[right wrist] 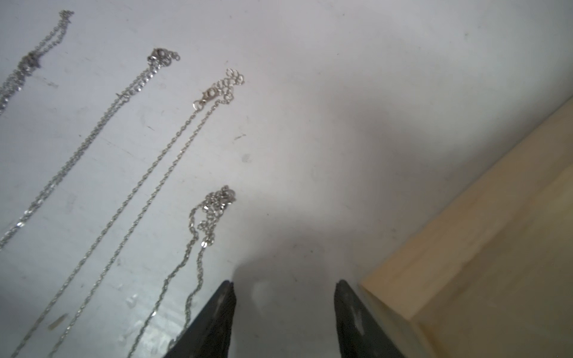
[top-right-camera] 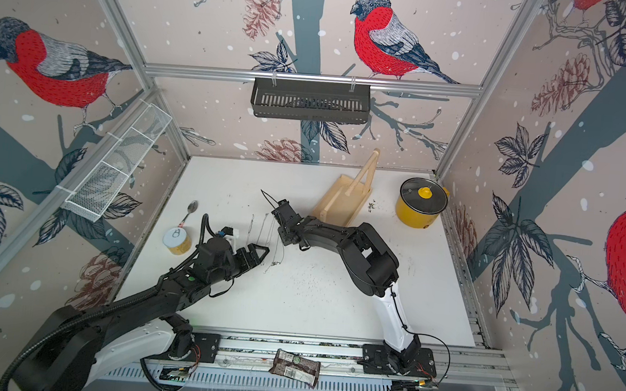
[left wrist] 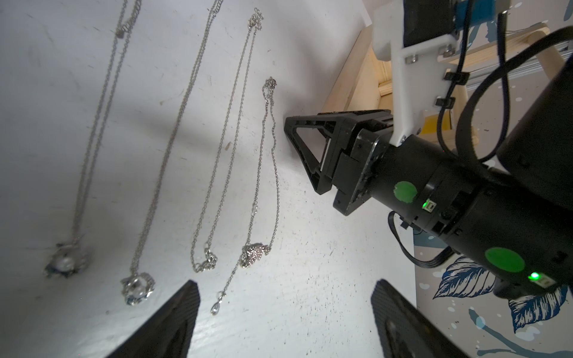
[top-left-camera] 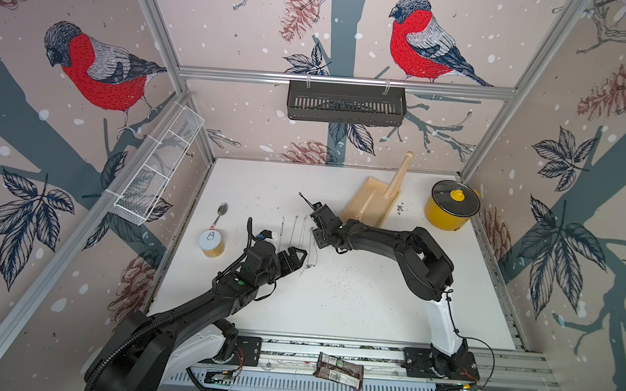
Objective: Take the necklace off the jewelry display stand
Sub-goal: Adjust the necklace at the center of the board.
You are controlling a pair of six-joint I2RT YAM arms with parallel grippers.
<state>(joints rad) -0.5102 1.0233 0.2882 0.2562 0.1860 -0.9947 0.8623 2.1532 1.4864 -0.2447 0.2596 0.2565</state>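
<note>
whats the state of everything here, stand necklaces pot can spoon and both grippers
jewelry display stand: bare, no necklace on it
four necklaces: lying stretched out side by side on the table
left gripper: jaws open, empty
right gripper: jaws open, empty
yellow pot: lid on
can: upright, unopened
spoon: lying flat on the table

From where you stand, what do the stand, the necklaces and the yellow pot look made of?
The jewelry display stand: pale unfinished wood, matte, no paint or gloss. The necklaces: thin silvery metal chains, glinting; real silver or plated, I cannot tell. The yellow pot: probably painted metal, glossy, with a glass-looking lid.
</note>
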